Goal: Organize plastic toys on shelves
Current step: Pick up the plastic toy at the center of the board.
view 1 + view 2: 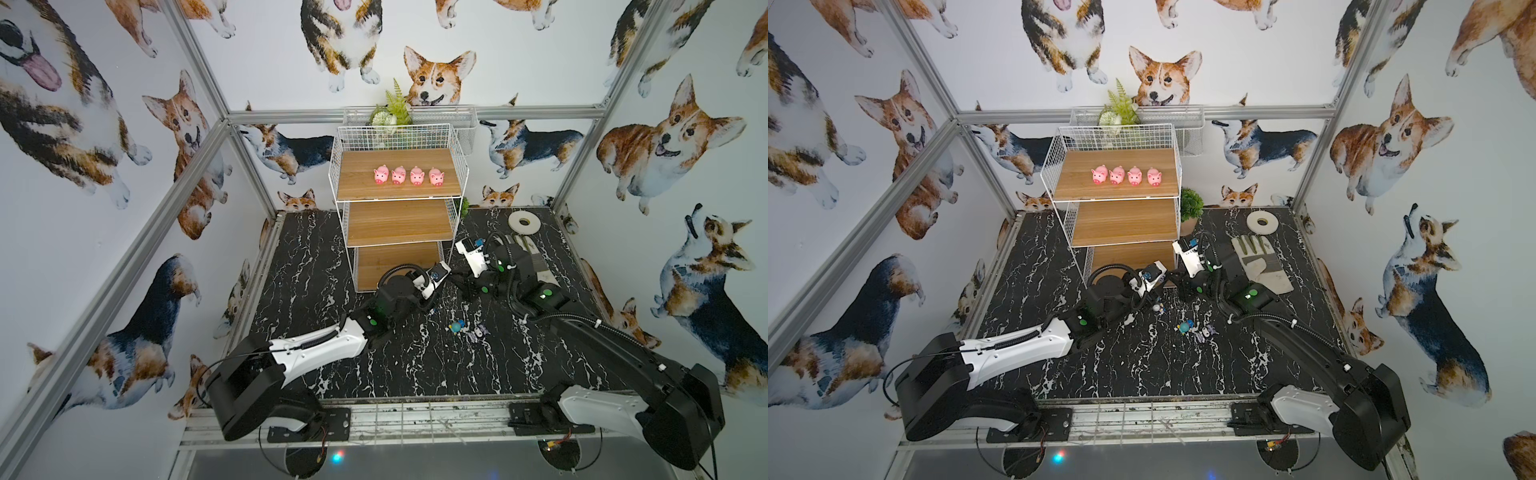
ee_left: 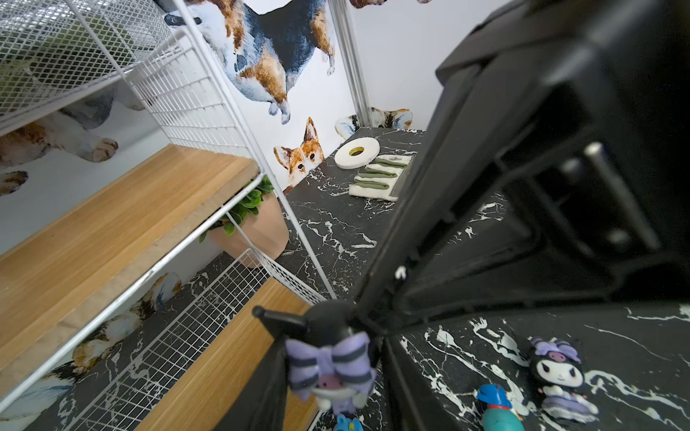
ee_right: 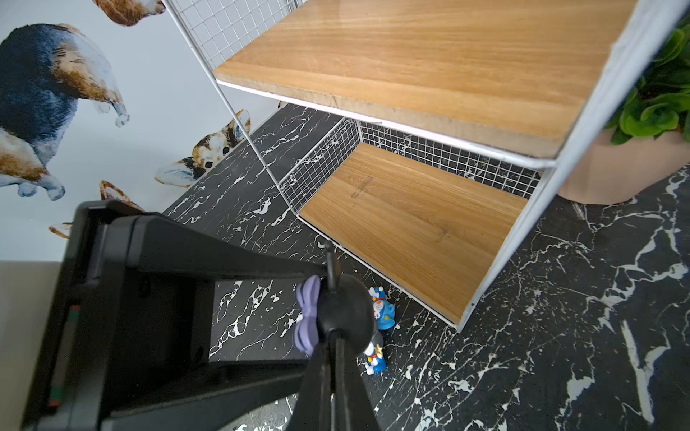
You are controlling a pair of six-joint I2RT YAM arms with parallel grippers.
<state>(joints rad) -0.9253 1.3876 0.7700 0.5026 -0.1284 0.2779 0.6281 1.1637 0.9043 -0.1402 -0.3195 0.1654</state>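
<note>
The right gripper is pinching the figure off the bottom shelf's front edge, seemingly for handover. The left gripper is flanking it; grip unclear.

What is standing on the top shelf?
Four pink pigs in a row, facing the front. The top shelf shows whole; nothing covers any part of it.

Both top views look steeply down from high in front of the shelves, taking in the whole table. Each wrist view sits low and close before the shelves. Both wrist views share the lowest board and a black-and-purple figure.
</note>
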